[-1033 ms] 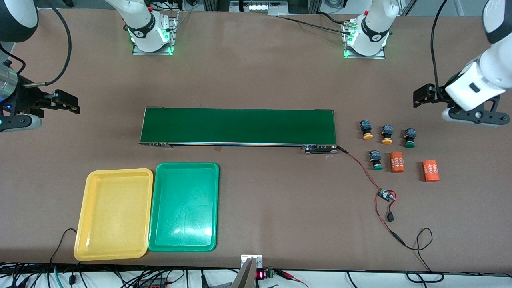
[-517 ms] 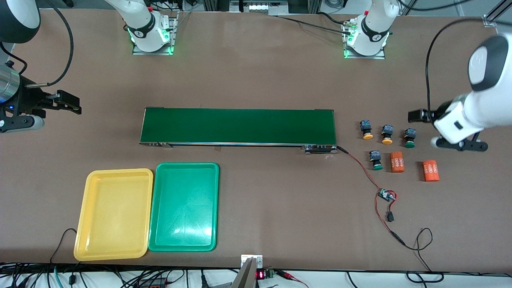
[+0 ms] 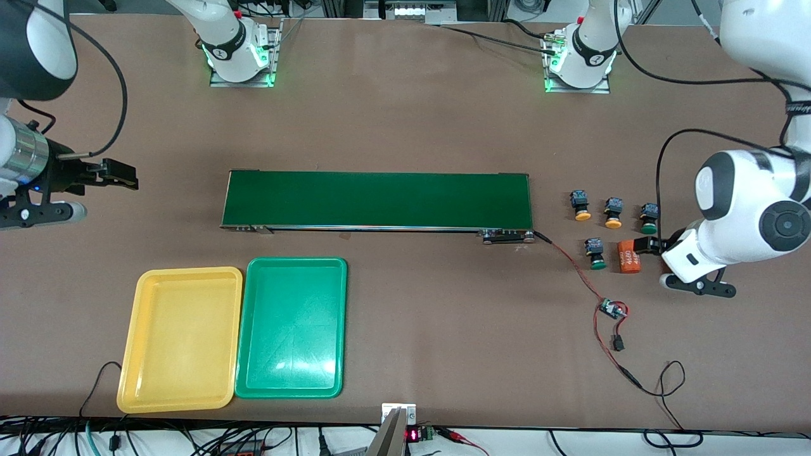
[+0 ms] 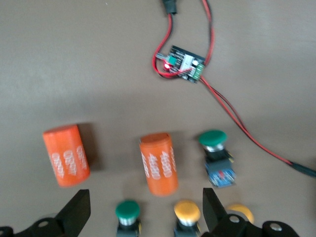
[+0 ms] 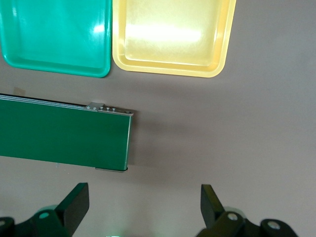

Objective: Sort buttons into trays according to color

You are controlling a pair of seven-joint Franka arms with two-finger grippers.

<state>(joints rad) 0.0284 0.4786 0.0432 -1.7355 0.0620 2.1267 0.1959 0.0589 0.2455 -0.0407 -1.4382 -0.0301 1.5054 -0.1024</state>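
Observation:
Four buttons lie off the conveyor's end, toward the left arm's end of the table: two yellow-capped ones (image 3: 580, 204) (image 3: 613, 213) and a green one (image 3: 649, 218) in a row, and another green button (image 3: 595, 253) nearer the front camera. My left gripper (image 3: 656, 244) (image 4: 145, 212) hangs open over the orange cylinders beside them; in its wrist view a green cap (image 4: 127, 211) and a yellow cap (image 4: 186, 211) show between its fingertips. The yellow tray (image 3: 180, 339) and the green tray (image 3: 293, 327) lie empty side by side. My right gripper (image 3: 117, 174) (image 5: 143, 202) waits open over bare table.
A long dark-green conveyor belt (image 3: 377, 197) crosses the middle. One orange cylinder (image 3: 629, 256) lies next to the nearer green button; the left wrist view shows a second (image 4: 65, 155). A small circuit board (image 3: 612, 309) with red and black wires trails toward the front edge.
The left arm has swung down and in from the table's end until its gripper hangs over the cylinders and buttons. The right gripper has shifted slightly toward the conveyor. Both stay open.

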